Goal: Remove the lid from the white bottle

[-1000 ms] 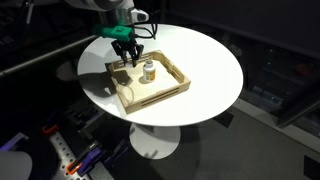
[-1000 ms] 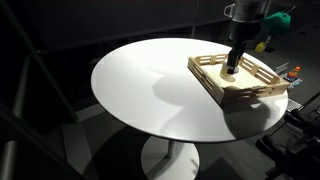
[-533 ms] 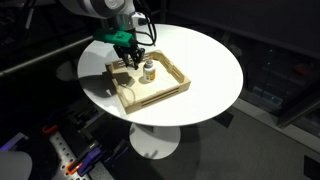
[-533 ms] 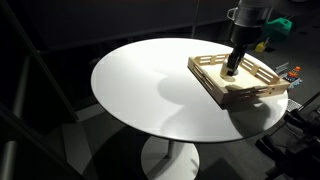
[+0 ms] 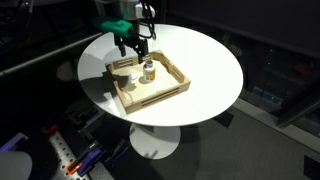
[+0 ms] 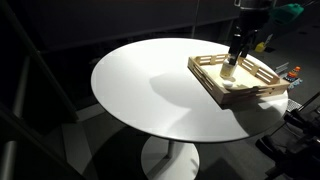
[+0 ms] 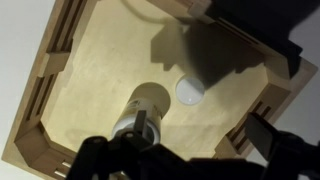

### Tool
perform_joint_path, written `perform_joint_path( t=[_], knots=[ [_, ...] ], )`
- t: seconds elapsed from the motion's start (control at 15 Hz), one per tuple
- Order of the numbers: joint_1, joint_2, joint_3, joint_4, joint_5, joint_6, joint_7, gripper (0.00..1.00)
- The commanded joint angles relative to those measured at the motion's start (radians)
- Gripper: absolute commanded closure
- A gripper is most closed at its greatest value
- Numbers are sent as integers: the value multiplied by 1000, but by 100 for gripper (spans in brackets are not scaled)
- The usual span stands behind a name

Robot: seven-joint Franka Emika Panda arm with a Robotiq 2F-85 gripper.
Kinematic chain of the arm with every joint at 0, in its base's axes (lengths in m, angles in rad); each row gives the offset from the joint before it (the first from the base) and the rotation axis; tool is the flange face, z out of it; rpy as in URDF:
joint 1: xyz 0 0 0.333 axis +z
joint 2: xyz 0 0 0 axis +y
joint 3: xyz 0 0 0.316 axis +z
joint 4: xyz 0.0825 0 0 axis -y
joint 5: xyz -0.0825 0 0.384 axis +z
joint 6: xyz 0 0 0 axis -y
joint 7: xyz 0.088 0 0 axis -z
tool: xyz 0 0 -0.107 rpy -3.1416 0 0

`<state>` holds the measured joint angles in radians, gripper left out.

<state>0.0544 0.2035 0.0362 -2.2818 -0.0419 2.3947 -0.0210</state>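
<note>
- The room is dark; a round white table (image 5: 210, 60) on a white pedestal foot (image 5: 155, 143) is the only bright thing in it.
- A wooden tray (image 5: 160, 97) with low slatted walls lies flat on the table, off the middle and with one corner close to the table's edge.
- The white bottle (image 5: 148, 70) stands upright on the tray floor, apart from the walls.
- In the wrist view a small white round disc lies flat on the tray floor just beside the bottle; I take it for the lid (image 7: 190, 91).
- The bottle has an orange-brown band around its middle; I cannot read any writing on it.
- The gripper (image 5: 131, 50) hangs above the tray, near the bottle but higher than its top. Its fingers are spread wide and nothing is between them.
- Inside the tray, the floor around the bottle and the lid is bare wood.
- In an exterior view, a large part of the white tabletop beside the tray (image 6: 235, 97) is bare.
- The floor around the table is dark; small things down there I cannot make out.
</note>
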Motion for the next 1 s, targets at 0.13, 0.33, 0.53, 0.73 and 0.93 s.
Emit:
perform_joint_path(
  t=[0.13, 0.33, 0.53, 0.73, 0.93],
  knots=[
    [-8, -121, -40, 91, -32, -235, 228, 0],
    [-20, -172, -53, 135, -39, -356, 332, 0],
    [-35, -233, -55, 175, -31, -463, 352, 0],
    [-49, -290, -51, 214, -32, -541, 336, 0],
    [-57, -323, -48, 255, -33, -594, 334, 0]
  ],
)
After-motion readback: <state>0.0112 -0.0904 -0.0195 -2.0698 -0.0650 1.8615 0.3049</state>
